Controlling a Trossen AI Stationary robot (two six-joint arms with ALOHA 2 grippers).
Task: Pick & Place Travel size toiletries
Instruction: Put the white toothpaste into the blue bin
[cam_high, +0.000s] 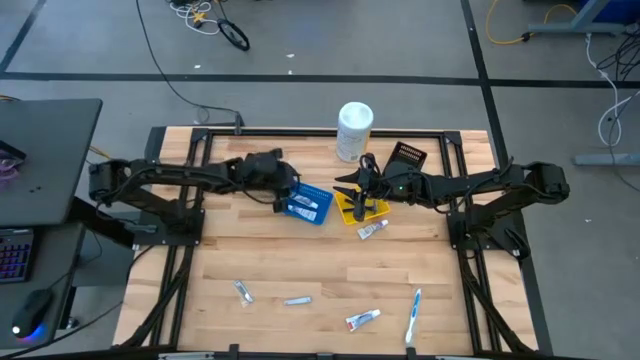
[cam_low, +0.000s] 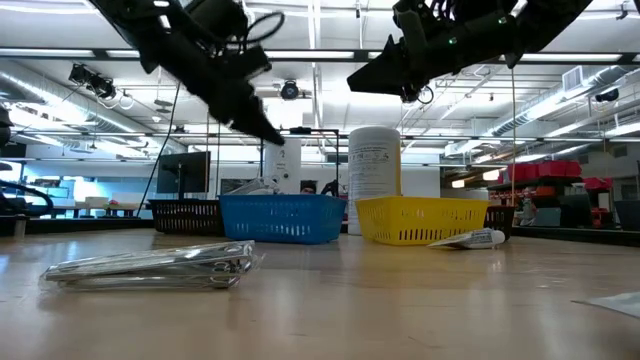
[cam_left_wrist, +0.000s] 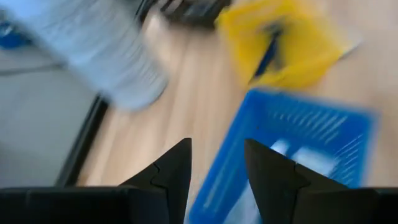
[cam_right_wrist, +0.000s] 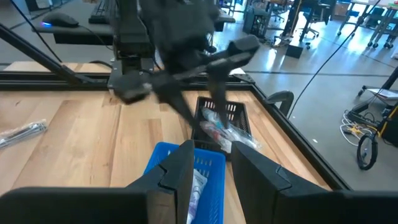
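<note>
Travel size toiletries lie loose on the near part of the table: a wrapped item (cam_high: 243, 291), a small tube (cam_high: 297, 300), a red-ended tube (cam_high: 362, 319) and a toothbrush (cam_high: 412, 315). One more tube (cam_high: 372, 230) lies against the yellow bin (cam_high: 360, 208). My left gripper (cam_left_wrist: 217, 168) hangs open over the left edge of the blue bin (cam_high: 310, 205), which holds white tubes. My right gripper (cam_right_wrist: 211, 168) hangs open above the yellow bin, with nothing between its fingers.
A tall white canister (cam_high: 354, 130) stands behind the two bins, with a black bin (cam_high: 405, 158) to its right. In the right wrist view a dark mesh bin (cam_right_wrist: 217, 115) with wrapped items shows beyond the blue bin. The table's near half has free room around the loose items.
</note>
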